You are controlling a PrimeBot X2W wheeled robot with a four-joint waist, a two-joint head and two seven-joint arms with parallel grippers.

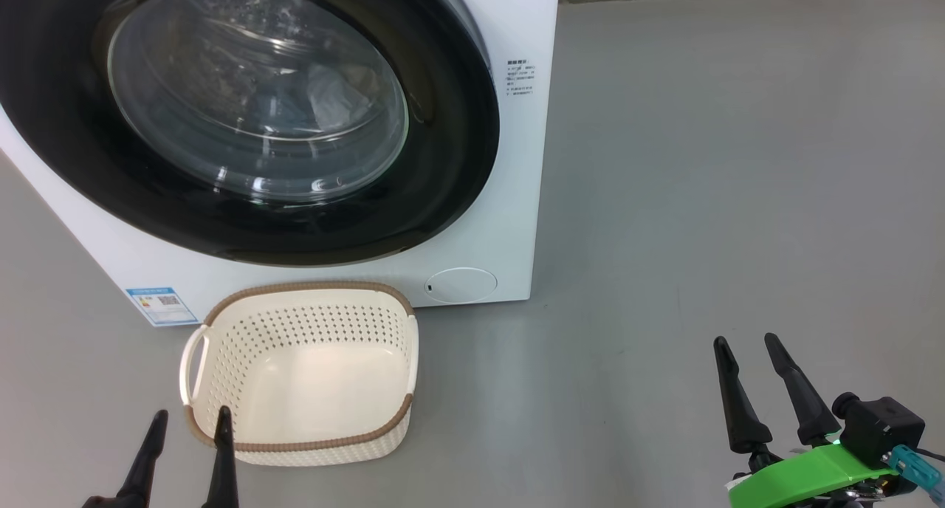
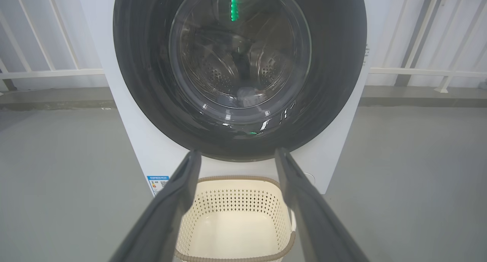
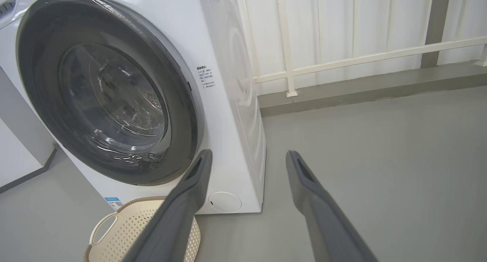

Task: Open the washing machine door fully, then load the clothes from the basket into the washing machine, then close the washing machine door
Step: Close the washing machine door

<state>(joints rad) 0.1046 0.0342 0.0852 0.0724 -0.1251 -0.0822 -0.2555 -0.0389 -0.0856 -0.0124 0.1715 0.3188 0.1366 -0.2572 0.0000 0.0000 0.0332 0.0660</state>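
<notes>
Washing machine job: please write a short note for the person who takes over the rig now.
Left gripper: open, empty, near the basket.
Right gripper: open, empty, over the floor.
Basket: empty, on the floor before the washing machine.
Clothes: pale fabric shows behind the glass.
Washing machine door: looks shut.
Done: loading and closing, it seems.
Left: confirm the door latched.
</notes>
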